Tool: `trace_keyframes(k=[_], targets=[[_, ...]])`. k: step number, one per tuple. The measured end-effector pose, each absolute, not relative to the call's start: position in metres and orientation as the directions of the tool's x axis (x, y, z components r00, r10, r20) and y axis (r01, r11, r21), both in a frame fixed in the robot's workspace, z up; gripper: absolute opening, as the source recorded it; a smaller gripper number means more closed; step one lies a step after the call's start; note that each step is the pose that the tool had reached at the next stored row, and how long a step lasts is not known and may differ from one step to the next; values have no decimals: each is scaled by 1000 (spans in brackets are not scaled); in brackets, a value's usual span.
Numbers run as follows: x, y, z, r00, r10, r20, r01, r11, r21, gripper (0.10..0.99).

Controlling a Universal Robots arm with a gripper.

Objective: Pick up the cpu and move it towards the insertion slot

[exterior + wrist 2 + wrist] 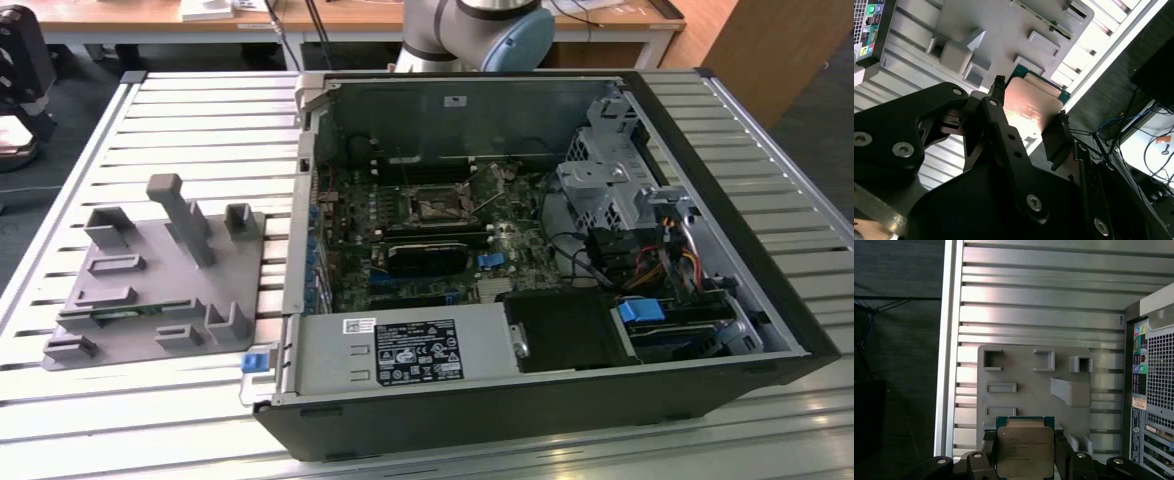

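Gripping: the fingers [1004, 125] of the gripper [1030, 102] were closed on two opposite edges of the cpu [1025, 450], one finger on each side.
Cpu position: held in the air, clear of the slatted metal desk [1044, 315], with the grey fixture [1029, 385] seen past it in both wrist views.
Cpu facing: the chip was rectangular, with the two clamped edges the longer ones. Its silvery lid faced the camera in the first wrist view, and its tan-brown face showed in the second wrist view. The free green edge pointed away from the gripper body, toward the fixture.
Insertion slot: in the exterior view the insertion slot [437, 207] sat on the motherboard inside the open computer case [561, 400], silver frame around a dark centre, well apart from the fixture, which stood on the desk at the exterior view's left.
Hidden or cut off: the fingers covered the cpu's two clamped edges, and part of the chip ran out of the first wrist view. The slot's inner detail was too small to make out.
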State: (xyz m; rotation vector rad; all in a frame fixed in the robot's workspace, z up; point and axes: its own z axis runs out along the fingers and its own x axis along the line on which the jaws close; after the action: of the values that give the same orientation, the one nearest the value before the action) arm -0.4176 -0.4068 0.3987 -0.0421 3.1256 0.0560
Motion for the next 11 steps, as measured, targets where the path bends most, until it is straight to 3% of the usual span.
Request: trace_keyframes(k=[11], targets=[[-407,-407,399,-1000,-27,-16,-27,999,36,545]])
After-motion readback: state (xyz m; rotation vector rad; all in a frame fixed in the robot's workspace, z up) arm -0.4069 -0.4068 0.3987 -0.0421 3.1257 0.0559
